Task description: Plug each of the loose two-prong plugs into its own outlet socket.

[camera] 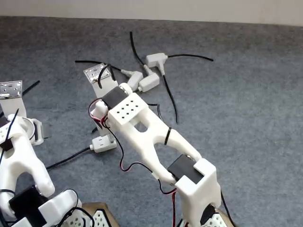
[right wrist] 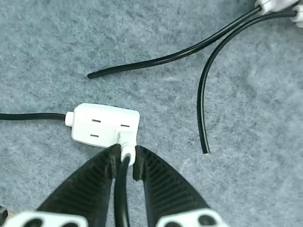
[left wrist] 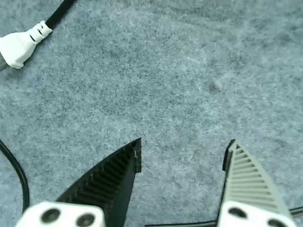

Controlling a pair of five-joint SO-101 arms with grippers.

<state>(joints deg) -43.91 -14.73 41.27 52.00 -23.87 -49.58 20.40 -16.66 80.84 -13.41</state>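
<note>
Right claw [right wrist: 125, 155] pinching plug [right wrist: 125, 141]; plug butted against outlet socket [right wrist: 97, 124] edge.

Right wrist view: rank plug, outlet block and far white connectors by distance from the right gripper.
1. The plug, clamped in the right gripper.
2. The outlet block, just beyond it, against the plug.
3. The white connectors, farthest, where the black cables lead.

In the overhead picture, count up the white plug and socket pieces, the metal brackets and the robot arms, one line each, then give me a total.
White plug and socket pieces: at least 6
Metal brackets: 2
Robot arms: 2
Total: at least 10
</note>
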